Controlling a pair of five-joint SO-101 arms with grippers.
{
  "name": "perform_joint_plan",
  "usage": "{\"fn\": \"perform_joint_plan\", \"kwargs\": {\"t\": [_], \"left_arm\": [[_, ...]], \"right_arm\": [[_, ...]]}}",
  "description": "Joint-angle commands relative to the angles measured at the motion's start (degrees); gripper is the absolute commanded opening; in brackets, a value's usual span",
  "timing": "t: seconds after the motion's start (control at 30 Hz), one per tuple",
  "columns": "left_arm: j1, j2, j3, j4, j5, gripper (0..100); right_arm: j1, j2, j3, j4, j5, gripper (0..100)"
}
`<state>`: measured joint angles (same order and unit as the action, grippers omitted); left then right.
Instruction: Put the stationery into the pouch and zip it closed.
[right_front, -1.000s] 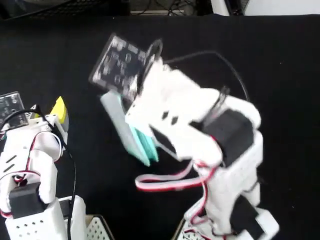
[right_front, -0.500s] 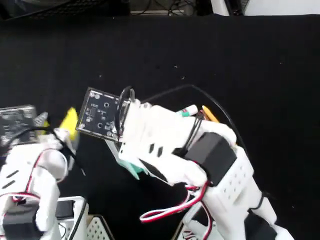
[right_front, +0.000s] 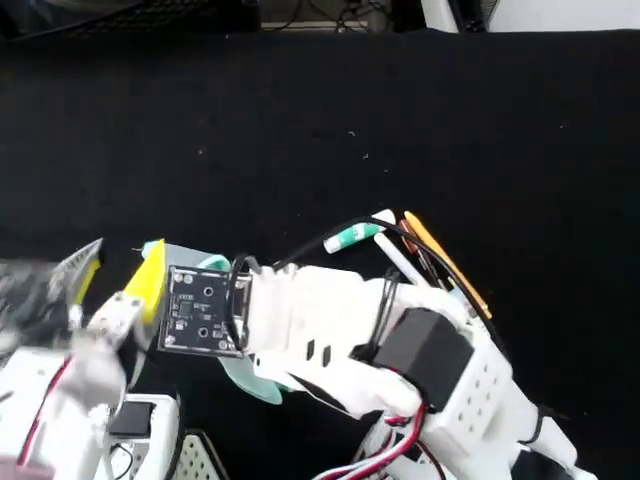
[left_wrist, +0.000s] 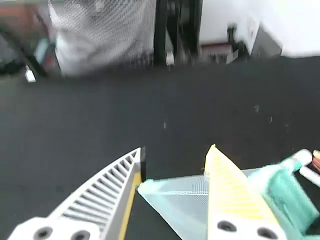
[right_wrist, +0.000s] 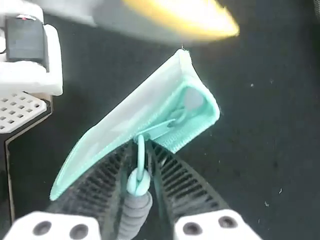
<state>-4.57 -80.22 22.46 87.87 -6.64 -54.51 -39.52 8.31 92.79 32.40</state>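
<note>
The pale teal pouch (right_wrist: 145, 117) hangs tilted off the black table, and my right gripper (right_wrist: 143, 150) is shut on its zipper pull (right_wrist: 136, 182). From above, the pouch (right_front: 255, 385) peeks out under the right arm's wrist board (right_front: 200, 310). My left gripper (left_wrist: 176, 152) stands open, its white and yellow fingers (left_wrist: 227, 195) on either side of a pouch corner (left_wrist: 172, 192). In the high view the left gripper (right_front: 115, 272) is at the pouch's left end. A teal-capped pen (right_front: 352, 237), a white pen (right_front: 400, 262) and an orange pencil (right_front: 445, 260) lie beside the right arm.
The black table (right_front: 300, 120) stretches open behind both arms. The two arm bases (right_front: 140, 430) crowd the front edge. Cables (right_front: 330, 235) from the right arm loop over the pens. Room clutter stands beyond the table's far edge (left_wrist: 165, 35).
The right arm has dragged the pouch forward and to the left, uncovering the pens. The left arm has swung toward the pouch, bringing its fingers to the pouch's end.
</note>
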Motion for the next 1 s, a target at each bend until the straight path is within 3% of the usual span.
{"fn": "perform_joint_plan", "kwargs": {"t": [0.0, 0.23, 0.43, 0.77, 0.97], "left_arm": [[1.1, 0.6, -7.2, 3.7, -4.0, 22], [1.3, 0.7, -4.0, 3.3, -7.1, 22], [8.6, 2.3, -3.6, 3.8, -7.2, 22], [11.1, 22.4, -22.7, 12.9, -7.5, 22], [11.2, 22.9, -19.8, 13.0, -10.8, 22]], "right_arm": [[-0.4, -0.2, 2.6, -0.1, 0.7, 1.2], [-0.4, -0.2, 2.7, -0.9, 0.7, 1.2], [-0.4, -0.2, 2.8, -0.8, 0.7, 1.2], [-0.4, -0.6, 8.4, -0.9, 2.8, 1.2], [-0.3, -0.7, 7.7, -1.0, 2.6, 1.2]]}}
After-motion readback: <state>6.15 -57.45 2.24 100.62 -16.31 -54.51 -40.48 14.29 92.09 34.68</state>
